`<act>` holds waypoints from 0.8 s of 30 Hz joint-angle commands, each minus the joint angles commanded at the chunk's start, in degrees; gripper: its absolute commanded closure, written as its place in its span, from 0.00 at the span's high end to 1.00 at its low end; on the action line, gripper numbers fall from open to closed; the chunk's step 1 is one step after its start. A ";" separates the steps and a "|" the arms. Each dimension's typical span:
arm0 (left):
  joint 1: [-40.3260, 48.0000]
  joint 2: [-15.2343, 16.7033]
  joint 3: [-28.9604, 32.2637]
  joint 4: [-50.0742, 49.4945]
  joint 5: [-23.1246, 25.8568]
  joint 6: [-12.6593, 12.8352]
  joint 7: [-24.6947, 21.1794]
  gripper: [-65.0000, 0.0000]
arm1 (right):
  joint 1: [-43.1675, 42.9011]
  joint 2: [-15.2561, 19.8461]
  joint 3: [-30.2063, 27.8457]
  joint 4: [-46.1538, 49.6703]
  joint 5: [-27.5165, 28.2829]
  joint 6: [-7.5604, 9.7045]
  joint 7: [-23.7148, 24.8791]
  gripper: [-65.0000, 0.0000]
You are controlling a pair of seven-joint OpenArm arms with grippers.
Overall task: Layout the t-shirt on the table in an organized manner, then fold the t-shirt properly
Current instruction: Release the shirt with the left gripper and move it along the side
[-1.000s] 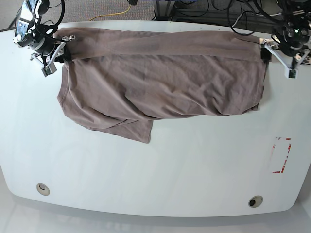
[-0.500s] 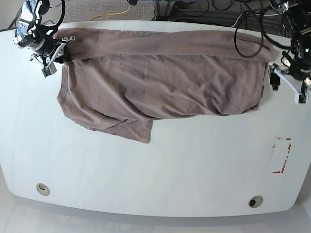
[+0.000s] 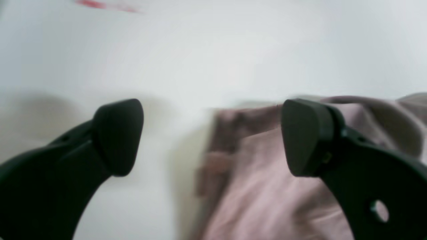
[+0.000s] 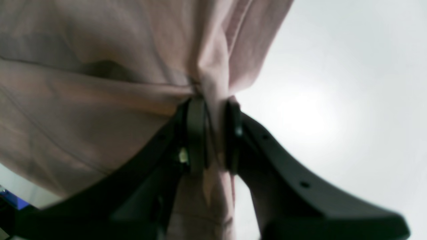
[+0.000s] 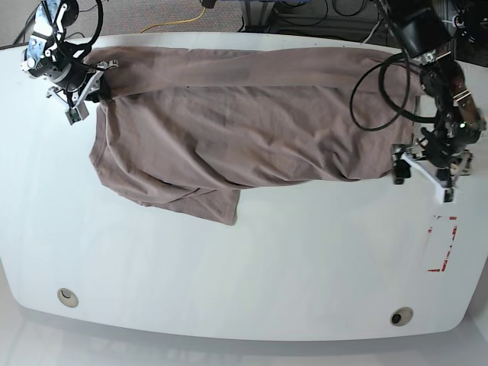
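The mauve-brown t-shirt point(image 5: 252, 122) lies spread lengthwise across the far half of the white table point(image 5: 244, 267), wrinkled, with a flap hanging toward me at the lower left. At the shirt's far left corner my right gripper point(image 5: 91, 94) is shut on a bunch of fabric. The right wrist view shows that cloth point(image 4: 100, 83) pinched between the pads of the right gripper point(image 4: 213, 133). My left gripper point(image 5: 420, 177) stands open just off the shirt's lower right corner. In the left wrist view the left gripper point(image 3: 211, 136) has one finger over bare table and the other over the shirt's edge point(image 3: 267, 186).
A red tape outline point(image 5: 442, 244) marks the table near its right edge. Two round grommet holes point(image 5: 67, 296) point(image 5: 400, 316) sit near the front edge. Black cables and a yellow cord point(image 5: 191, 19) lie beyond the far edge.
My left gripper has travelled from the shirt's far right corner down along its right edge to the lower right corner. The right gripper has held its grip and barely moved.
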 joint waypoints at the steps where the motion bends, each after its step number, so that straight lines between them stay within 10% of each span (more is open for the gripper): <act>1: -0.26 0.18 0.44 -0.79 0.00 0.00 -0.09 0.97 | 0.00 0.00 0.00 0.00 0.00 0.00 0.00 0.14; 14: -0.70 1.32 1.23 -10.64 0.00 0.09 -3.34 0.93 | 0.00 -0.09 0.00 0.00 0.18 0.00 0.00 0.14; 24: -0.53 0.97 1.32 -13.45 0.00 -0.26 -3.60 0.31 | 0.09 -0.18 0.09 0.00 0.18 0.00 0.00 0.14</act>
